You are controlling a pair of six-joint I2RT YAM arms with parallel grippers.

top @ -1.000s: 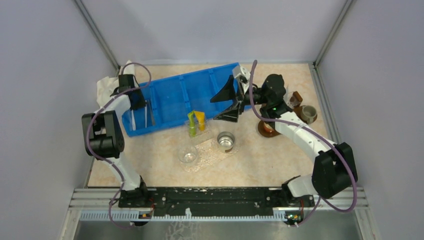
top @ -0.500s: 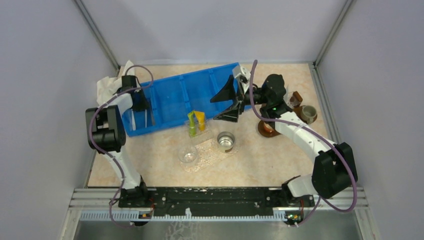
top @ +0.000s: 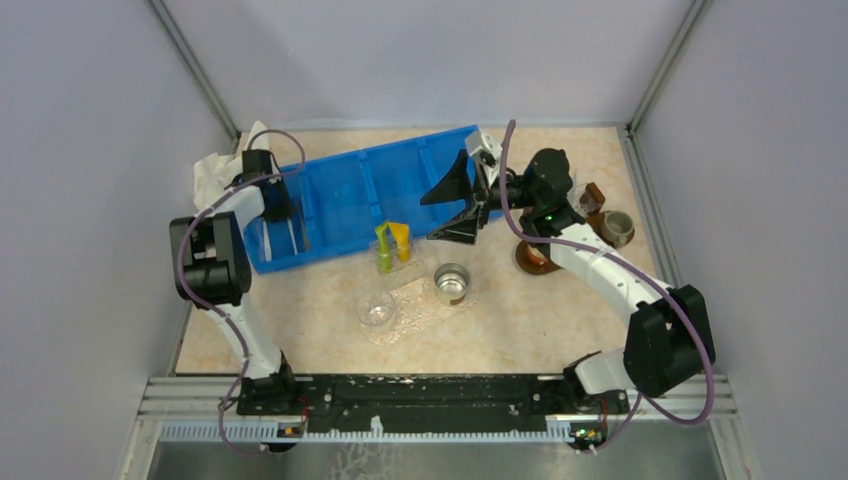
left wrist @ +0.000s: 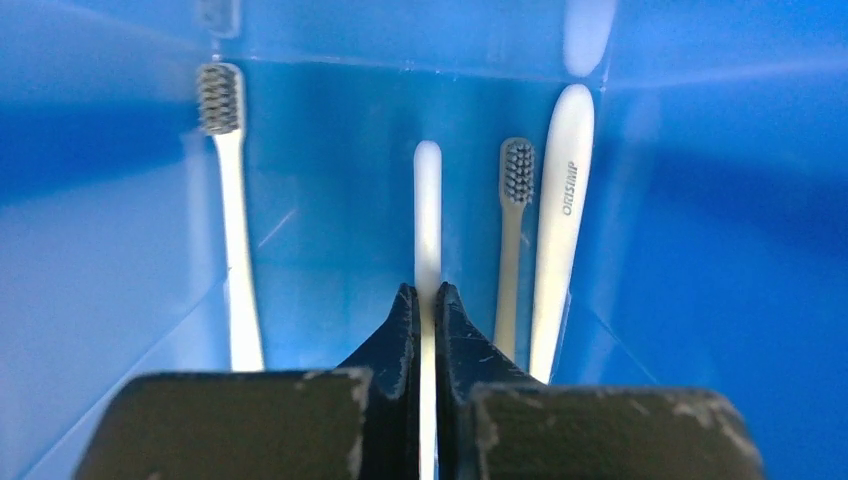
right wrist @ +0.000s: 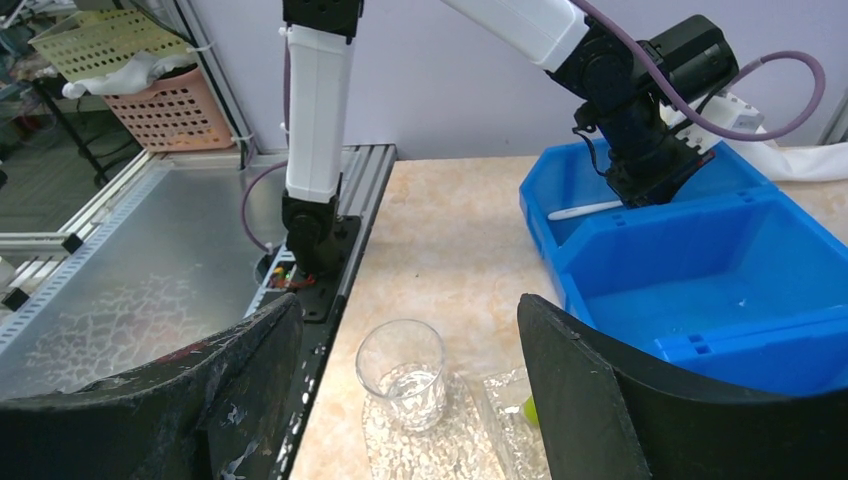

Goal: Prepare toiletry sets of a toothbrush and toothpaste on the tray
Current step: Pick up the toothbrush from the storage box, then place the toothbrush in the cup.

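Note:
My left gripper [left wrist: 427,290] is down in the left end compartment of the blue divided bin [top: 350,190] and is shut on the handle of a white toothbrush [left wrist: 427,200]. Three more toothbrushes lie beside it: a white one [left wrist: 230,220] on the left, a grey one [left wrist: 513,230] and a wide white one [left wrist: 562,230] on the right. My right gripper [top: 452,210] is open and empty, hovering over the bin's right end. Yellow [top: 401,238] and green [top: 384,252] toothpaste tubes stand at the far end of the clear textured tray [top: 415,308].
A glass cup [right wrist: 402,375] stands on the tray's near left and a metal cup [top: 452,282] on its right. Brown dishes [top: 535,258] and a small cup [top: 617,228] sit at the far right. A white cloth [top: 215,170] lies behind the bin's left end.
The left arm has shifted slightly while its gripper stays in the bin's left compartment. The right arm has not moved.

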